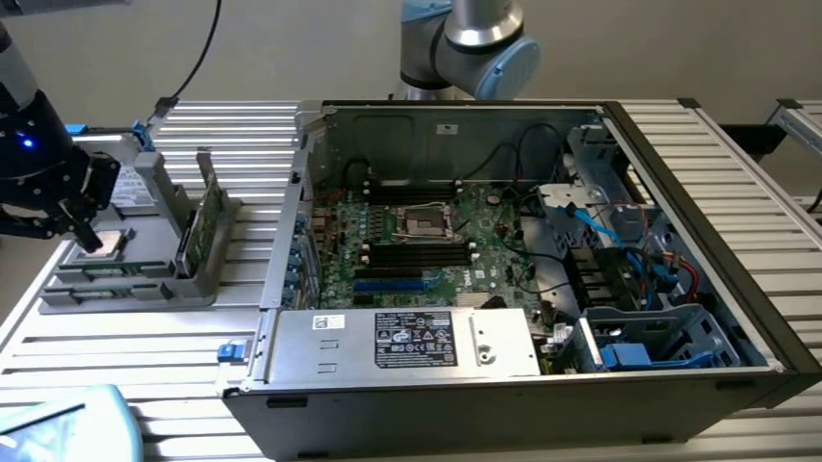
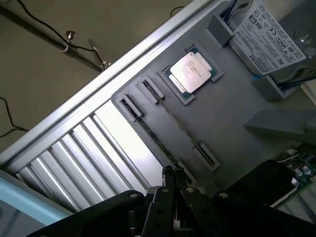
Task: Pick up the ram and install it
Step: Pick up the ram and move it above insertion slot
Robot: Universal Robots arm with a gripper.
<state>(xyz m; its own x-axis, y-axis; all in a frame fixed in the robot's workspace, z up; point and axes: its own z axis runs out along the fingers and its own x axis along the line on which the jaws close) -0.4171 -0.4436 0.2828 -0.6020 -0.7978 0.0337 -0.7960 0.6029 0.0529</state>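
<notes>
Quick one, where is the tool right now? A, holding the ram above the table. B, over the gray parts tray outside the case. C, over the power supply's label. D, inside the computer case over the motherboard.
B: the tool hangs shut over the gray parts tray, close to the processor chip, while the ram stands on edge in that tray.

Open computer case (image 1: pixel 514 423), processor chip (image 2: pixel 191 73), grey tray (image 2: pixel 232 133)
</notes>
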